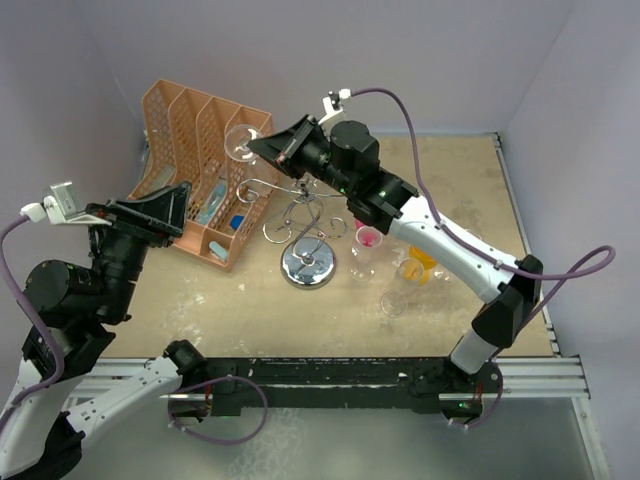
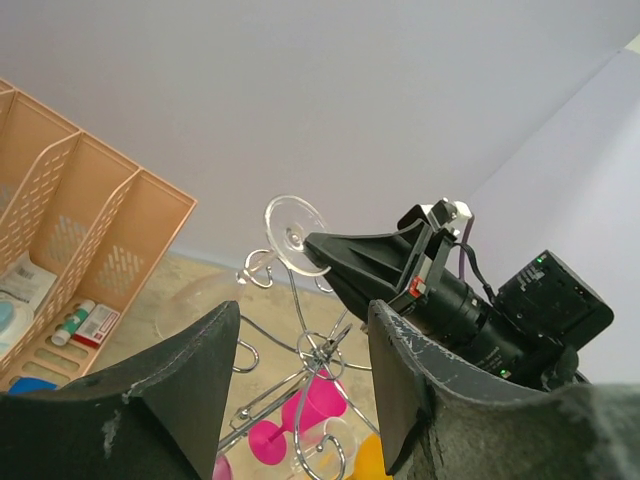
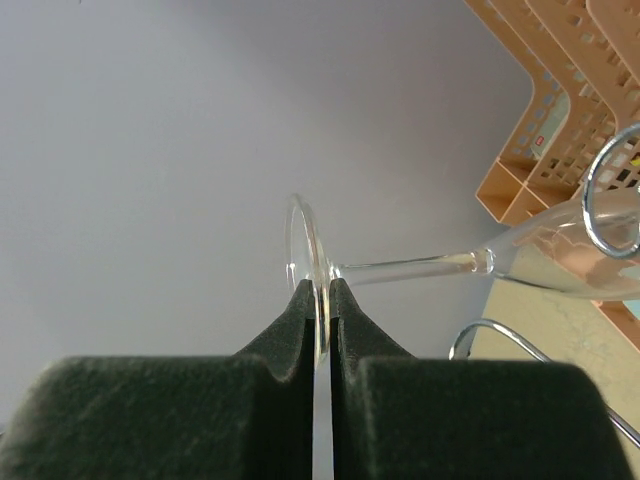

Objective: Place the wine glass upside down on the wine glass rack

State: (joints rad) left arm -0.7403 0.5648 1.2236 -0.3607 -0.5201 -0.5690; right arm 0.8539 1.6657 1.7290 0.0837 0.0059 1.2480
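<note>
My right gripper (image 3: 322,290) is shut on the round foot of the clear wine glass (image 3: 410,268). The stem runs out to the right and the bowl tilts down past a chrome loop of the wine glass rack (image 3: 592,205). From above, the right gripper (image 1: 255,147) holds the wine glass (image 1: 238,140) over the rack's back-left arms; the wine glass rack (image 1: 308,266) stands mid-table on its shiny round base. In the left wrist view the glass's foot (image 2: 296,235) shows above the rack (image 2: 322,350). My left gripper (image 2: 303,320) (image 1: 178,212) is open and empty, left of the rack.
An orange plastic file organizer (image 1: 190,130) holding small items stands at the back left, close behind the glass. Right of the rack stand a pink-tinted glass (image 1: 368,245), an orange one (image 1: 422,268) and a clear one (image 1: 392,300). Walls close the back and sides.
</note>
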